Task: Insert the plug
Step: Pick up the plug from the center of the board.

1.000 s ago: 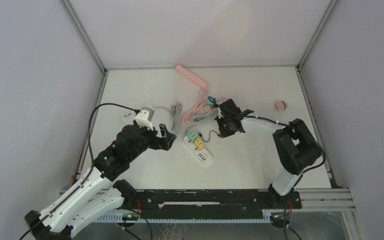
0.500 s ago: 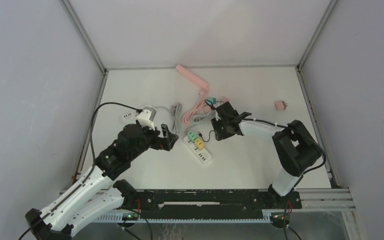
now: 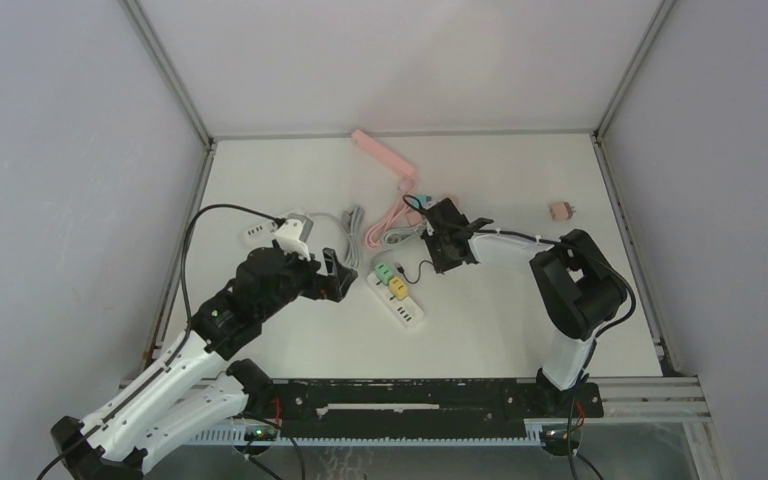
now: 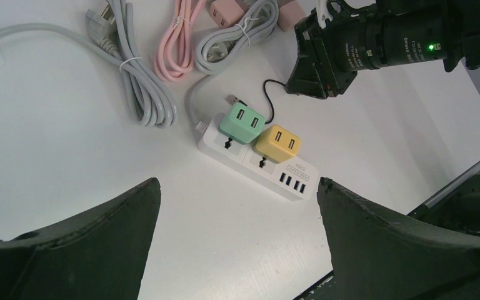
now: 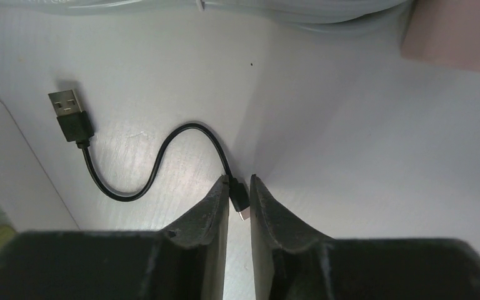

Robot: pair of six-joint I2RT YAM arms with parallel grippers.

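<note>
Jaws of the right gripper drawn almost together, with the small plug of the black cable lying on the table right between the fingertips; impossible to tell whether pinched. Left gripper spread wide above the power strip.

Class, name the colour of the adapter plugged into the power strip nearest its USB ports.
Yellow; the adapter shows best in the left wrist view.
</note>
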